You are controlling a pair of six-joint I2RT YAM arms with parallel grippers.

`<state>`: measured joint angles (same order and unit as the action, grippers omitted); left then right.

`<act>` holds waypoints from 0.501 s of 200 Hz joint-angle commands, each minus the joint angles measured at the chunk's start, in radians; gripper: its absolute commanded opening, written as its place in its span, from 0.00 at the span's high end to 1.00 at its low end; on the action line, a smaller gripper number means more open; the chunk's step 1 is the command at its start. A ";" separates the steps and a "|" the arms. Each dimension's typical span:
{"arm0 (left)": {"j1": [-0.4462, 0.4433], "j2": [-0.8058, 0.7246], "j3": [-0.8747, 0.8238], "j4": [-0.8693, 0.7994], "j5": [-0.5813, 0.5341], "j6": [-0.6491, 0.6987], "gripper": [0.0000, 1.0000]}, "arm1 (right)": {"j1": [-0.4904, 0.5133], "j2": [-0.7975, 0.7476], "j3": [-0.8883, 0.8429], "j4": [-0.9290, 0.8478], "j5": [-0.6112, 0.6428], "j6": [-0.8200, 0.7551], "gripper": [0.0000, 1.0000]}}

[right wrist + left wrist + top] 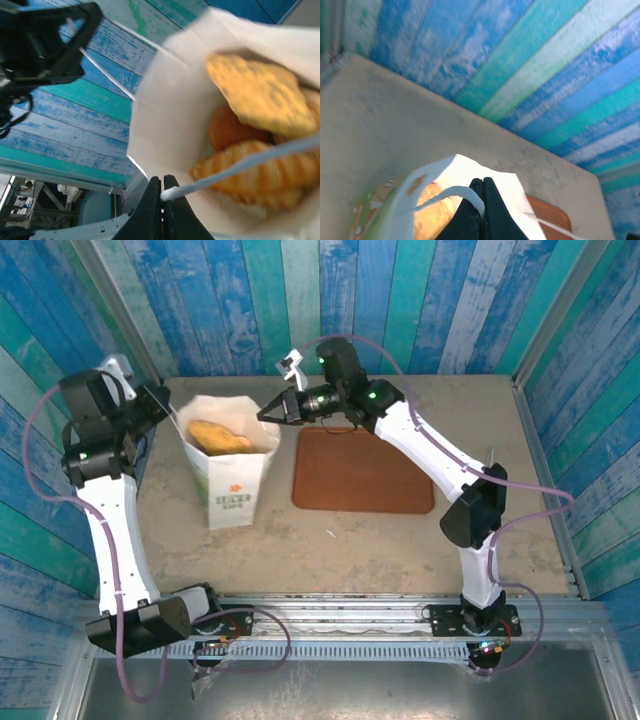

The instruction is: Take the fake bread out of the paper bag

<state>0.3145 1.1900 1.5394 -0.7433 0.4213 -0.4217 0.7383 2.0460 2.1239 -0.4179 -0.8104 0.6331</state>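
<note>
bread: we see the fake bread (pixel 220 437) inside the paper bag (pixel 234 485), heaped close to the mouth. From the right wrist we make out a flat speckled piece (pixel 260 95), a round bun under it and a ridged croissant (pixel 260 172).
bag: it hangs tilted above the surface (pixel 330 540), just left of the reddish-brown tray (pixel 362 472), with its mouth facing up.
done: nothing, by our judgement; we find no pastry lying on the tray or on the surface.
left to do: every piece we can see has to come out; we cannot tell how many lie deeper.
step in hand: we judge that both arms are holding the mouth spread by its handles, ahead of any reach inside.
left side: the left pincer (pixel 482 182) is together, clamped on the left loop handle (pixel 445 196) at the bag's left rim; it touches no bread.
right side: the right pincer (pixel 162 179) is together, pinching the right loop handle (pixel 240 167), which runs taut across the bread; it holds no pastry.
</note>
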 commanded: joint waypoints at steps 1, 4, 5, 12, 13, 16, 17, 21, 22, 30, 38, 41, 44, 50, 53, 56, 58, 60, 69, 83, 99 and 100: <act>0.011 0.050 0.094 0.039 -0.156 0.088 1.00 | 0.024 0.074 0.081 0.049 0.004 0.039 0.94; 0.009 0.058 0.101 0.038 -0.164 0.098 1.00 | 0.026 0.081 0.086 0.055 0.010 0.043 0.94; 0.010 0.059 0.102 0.038 -0.167 0.101 1.00 | 0.027 0.084 0.087 0.059 0.013 0.046 0.94; 0.011 0.080 0.112 0.040 -0.178 0.123 1.00 | 0.027 0.102 0.088 0.077 0.029 0.065 0.95; 0.012 0.086 0.113 0.041 -0.178 0.126 1.00 | 0.028 0.105 0.088 0.079 0.032 0.069 0.95; 0.012 0.094 0.114 0.045 -0.182 0.136 1.00 | 0.027 0.112 0.088 0.086 0.035 0.077 0.95; 0.012 0.095 0.114 0.046 -0.183 0.139 1.00 | 0.027 0.115 0.087 0.088 0.036 0.080 0.95; 0.013 0.105 0.117 0.049 -0.185 0.153 1.00 | 0.027 0.124 0.087 0.097 0.039 0.088 0.95; 0.013 0.107 0.119 0.049 -0.185 0.155 1.00 | 0.027 0.127 0.086 0.099 0.039 0.090 0.95; 0.012 0.125 0.126 0.049 -0.169 0.176 1.00 | 0.025 0.143 0.082 0.111 0.043 0.103 0.95; 0.012 0.146 0.140 0.037 -0.141 0.197 1.00 | 0.024 0.156 0.074 0.114 0.045 0.108 0.95; 0.011 0.155 0.146 0.030 -0.135 0.203 1.00 | 0.024 0.160 0.071 0.116 0.043 0.108 0.95; 0.011 0.162 0.149 0.025 -0.125 0.206 1.00 | 0.023 0.162 0.064 0.119 0.045 0.107 0.95; 0.011 0.173 0.152 0.018 -0.109 0.207 1.00 | 0.021 0.165 0.049 0.123 0.048 0.105 0.95; 0.011 0.176 0.148 0.018 -0.095 0.206 1.00 | 0.019 0.166 0.041 0.125 0.050 0.106 0.95; 0.010 0.178 0.143 0.020 -0.083 0.207 1.00 | 0.016 0.166 0.031 0.129 0.052 0.106 0.95; 0.012 0.181 0.139 0.023 -0.074 0.207 1.00 | 0.016 0.166 0.024 0.132 0.054 0.106 0.95; 0.013 0.182 0.134 0.024 -0.065 0.208 1.00 | 0.014 0.166 0.016 0.136 0.054 0.106 0.95; 0.011 0.184 0.107 0.036 -0.025 0.206 1.00 | 0.004 0.167 -0.015 0.147 0.057 0.111 0.95; 0.012 0.184 0.061 0.063 0.032 0.201 1.00 | -0.011 0.165 -0.057 0.152 0.051 0.118 0.95; 0.012 0.187 0.018 0.099 0.083 0.191 1.00 | -0.029 0.151 -0.106 0.152 0.037 0.119 0.95; 0.012 0.188 0.017 0.101 0.085 0.189 1.00 | -0.031 0.150 -0.110 0.152 0.037 0.119 0.95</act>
<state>0.3233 1.3640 1.6112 -0.7254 0.3748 -0.2466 0.7410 2.2105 2.0827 -0.3012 -0.7624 0.7372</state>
